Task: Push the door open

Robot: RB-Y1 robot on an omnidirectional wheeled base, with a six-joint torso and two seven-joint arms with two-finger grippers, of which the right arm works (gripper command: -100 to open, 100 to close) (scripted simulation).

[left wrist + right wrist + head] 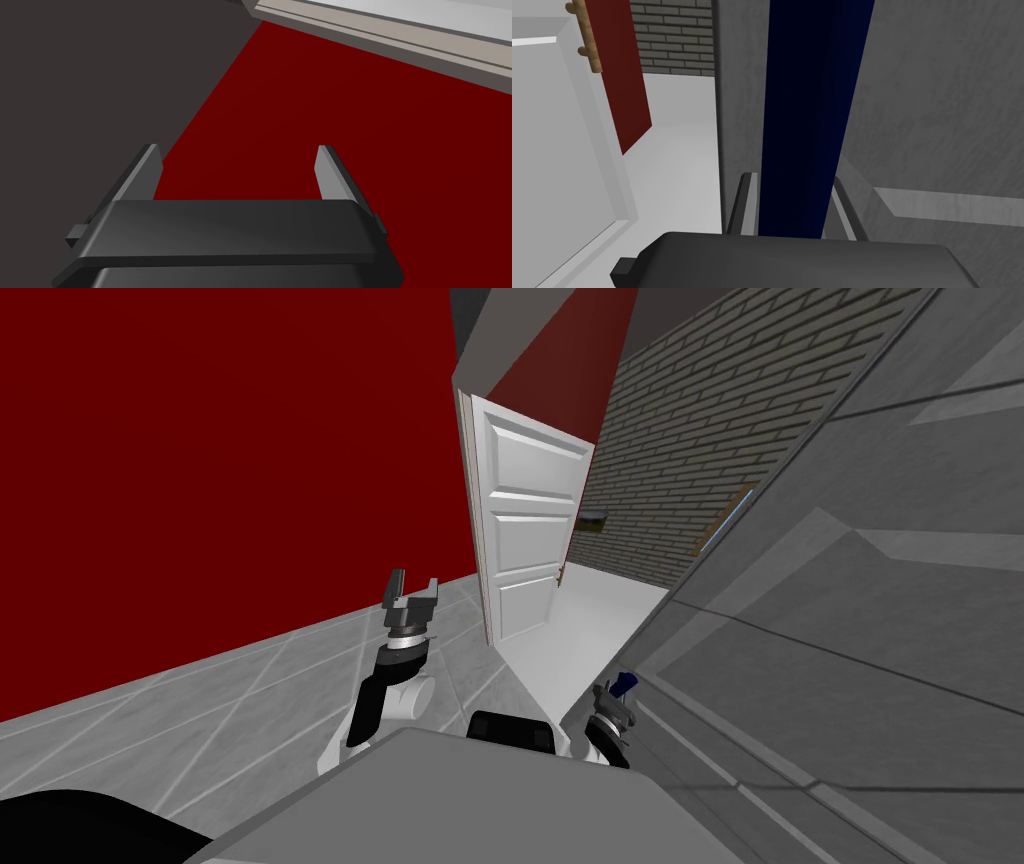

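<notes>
A white panelled door point(522, 523) stands ajar in the opening at the end of a flat dark red wall point(220, 468). Its leaf is swung away from me, and a small tan fitting point(562, 576) sits at its far lower edge. Past the door, a pale plain floor point(605, 613) runs up to a grey-brown brick wall point(690, 428). On the near side of the door, a grey tiled floor point(240, 698) lies along the foot of the red wall. The left gripper point(413, 591) is held up on its raised forearm, just short of the door and on its red-wall side, near it but apart from it. Its two thin grey fingers point(327, 172) stand wide apart with nothing between them. On the other side of the door, a large grey surface with raised panel outlines point(860, 588) slants along my right. Its near edge is beside the strip of pale floor that leads through the opening. The right gripper point(792, 177) is low and close in, well back from the door and hard against this grey surface. Its fingers are clamped on the two sides of a long, straight, dark blue bar point(812, 100), which rises upright out of the grip just in front of the grey surface. From that hand, the white door's face point(562, 130) shows off to one side of the bar, with a strip of the red wall point(624, 75) between them.
</notes>
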